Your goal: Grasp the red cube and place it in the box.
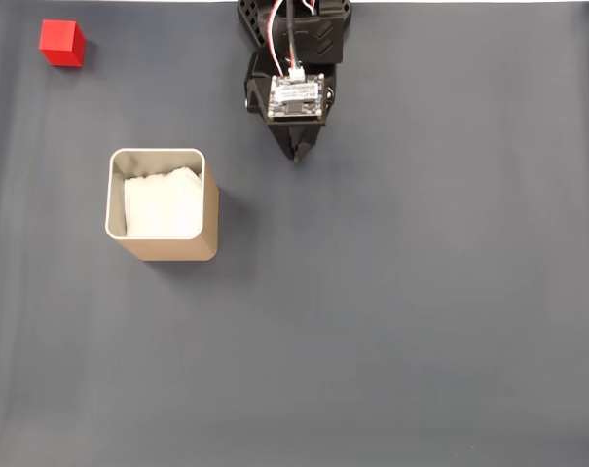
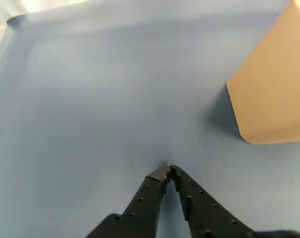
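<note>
The red cube (image 1: 61,43) rests on the dark mat at the far top left of the fixed view, well away from everything else. The tan box (image 1: 162,203) with its metallic rim and white lining stands left of centre; its beige side wall (image 2: 273,84) fills the right edge of the wrist view. My black gripper (image 1: 296,156) hangs at the top centre of the fixed view, to the right of the box and far right of the cube. In the wrist view the gripper (image 2: 168,172) has its tips together, shut with nothing between them.
A dark blue-grey mat (image 1: 421,321) covers the whole table. The gripper's wrist mount and a small circuit board (image 1: 296,94) sit at the top centre edge. A pale strip beyond the mat's far edge (image 2: 35,5) shows in the wrist view.
</note>
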You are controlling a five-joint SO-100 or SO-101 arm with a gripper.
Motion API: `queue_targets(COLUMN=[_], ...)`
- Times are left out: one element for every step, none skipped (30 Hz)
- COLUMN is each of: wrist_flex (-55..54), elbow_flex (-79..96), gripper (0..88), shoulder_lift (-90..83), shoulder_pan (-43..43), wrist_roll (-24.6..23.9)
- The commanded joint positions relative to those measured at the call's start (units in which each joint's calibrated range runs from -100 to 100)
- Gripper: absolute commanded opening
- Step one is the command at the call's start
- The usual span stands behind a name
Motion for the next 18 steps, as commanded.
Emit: queue_targets(wrist_flex=[-5.11, -5.44, -5.52, -5.52, -5.52, -5.52, -5.52, -5.36, -5.28, -5.11, -4.95, -4.62, -4.37, -4.13, -3.72, -3.23, -2.65, -2.16], elbow_flex=[-0.09, -0.55, -1.19, -2.19, -3.28, -4.56, -6.20, -7.84, -9.57, -11.67, -13.58, -15.50, -17.50, -19.14, -20.78, -22.43, -23.98, -25.43], gripper=[0.2, 0.2, 0.2, 0.2, 0.2, 0.2, 0.2, 0.2, 0.2, 0.2, 0.2, 0.2, 0.2, 0.2, 0.2, 0.2, 0.2, 0.2], shoulder_lift=[-0.36, -0.19, 0.07, 0.59, 1.37, 2.32, 3.45, 4.66, 5.87, 7.17, 8.38, 9.42, 10.72, 11.75, 12.71, 13.92, 14.87, 15.74], shoulder_pan=[0.93, 1.08, 1.08, 1.15, 1.22, 1.29, 1.36, 1.43, 1.43, 1.50, 1.50, 1.57, 1.64, 1.86, 2.00, 2.28, 2.57, 2.92], wrist_roll=[0.24, 0.39, 0.54, 0.63, 0.68, 0.68, 0.63, 0.54, 0.44, 0.29, 0.20, 0.15, 0.20, 0.24, 0.29, 0.39, 0.44, 0.59])
